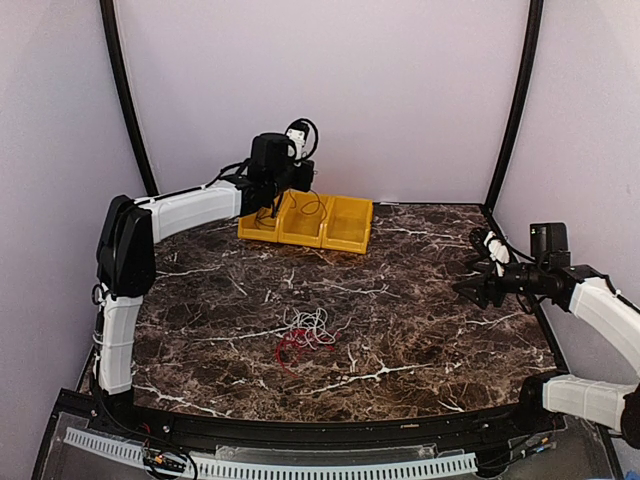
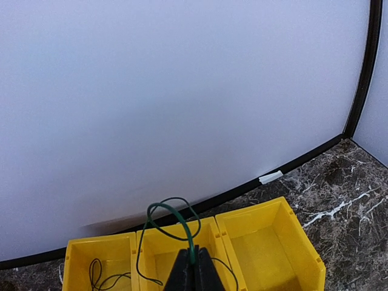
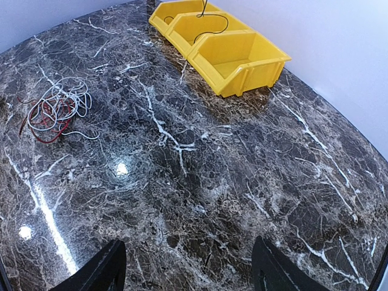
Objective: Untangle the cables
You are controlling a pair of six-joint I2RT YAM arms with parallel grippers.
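A tangle of white and red cables [image 1: 308,330] lies on the marble table near its middle; it also shows in the right wrist view [image 3: 53,109]. My left gripper [image 2: 194,267] is shut on a green cable [image 2: 176,221] and holds it above the middle compartment of the yellow bin [image 2: 160,242]. The cable loops up and its tail hangs into that compartment. In the top view the left gripper [image 1: 285,190] hovers over the bin [image 1: 345,225]. My right gripper [image 3: 188,267] is open and empty above bare table at the right [image 1: 478,288].
A thin black cable [image 2: 100,276] lies in the bin's left compartment. The right compartment [image 2: 273,242] holds nothing. The bin stands at the back by the wall. Black frame posts [image 1: 125,95] rise at both back corners.
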